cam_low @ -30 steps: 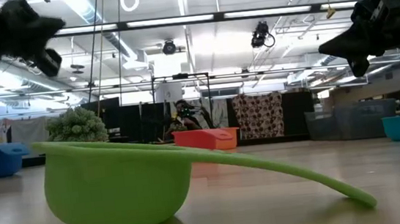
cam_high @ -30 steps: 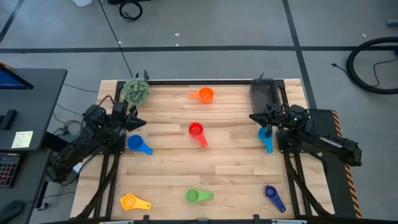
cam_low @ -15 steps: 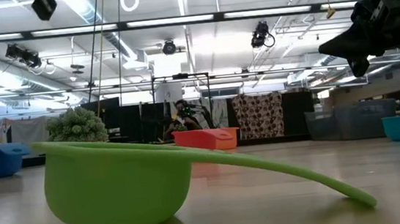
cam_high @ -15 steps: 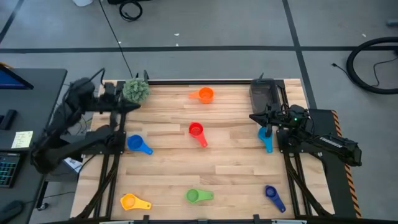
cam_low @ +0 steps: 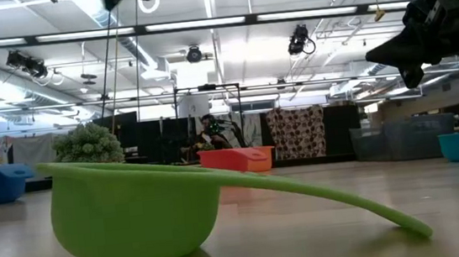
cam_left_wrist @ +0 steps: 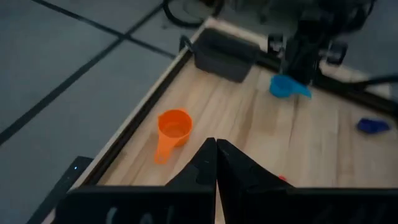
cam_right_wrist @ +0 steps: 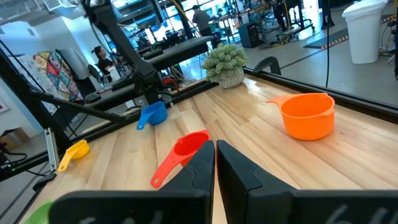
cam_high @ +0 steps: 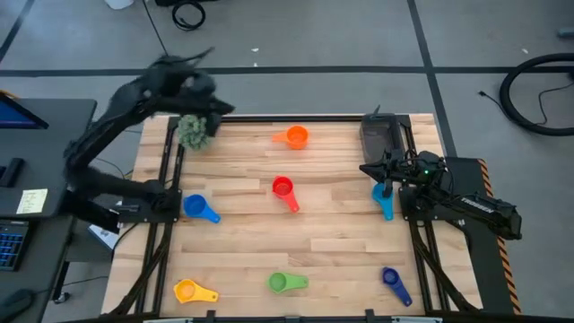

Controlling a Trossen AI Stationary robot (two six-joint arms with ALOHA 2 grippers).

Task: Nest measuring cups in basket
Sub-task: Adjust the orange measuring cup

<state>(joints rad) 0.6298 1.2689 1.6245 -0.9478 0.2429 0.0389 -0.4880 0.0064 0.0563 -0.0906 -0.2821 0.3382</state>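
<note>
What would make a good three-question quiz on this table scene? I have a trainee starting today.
1. Which cup lies closest to the right hand? A green, B light blue, C yellow.
2. True or false: the red cup sits inside the basket.
3. How many measuring cups lie on the bare table?

Key: 1 B, the light blue cup. 2 False, the red cup lies mid-table. 3 Seven.
</note>
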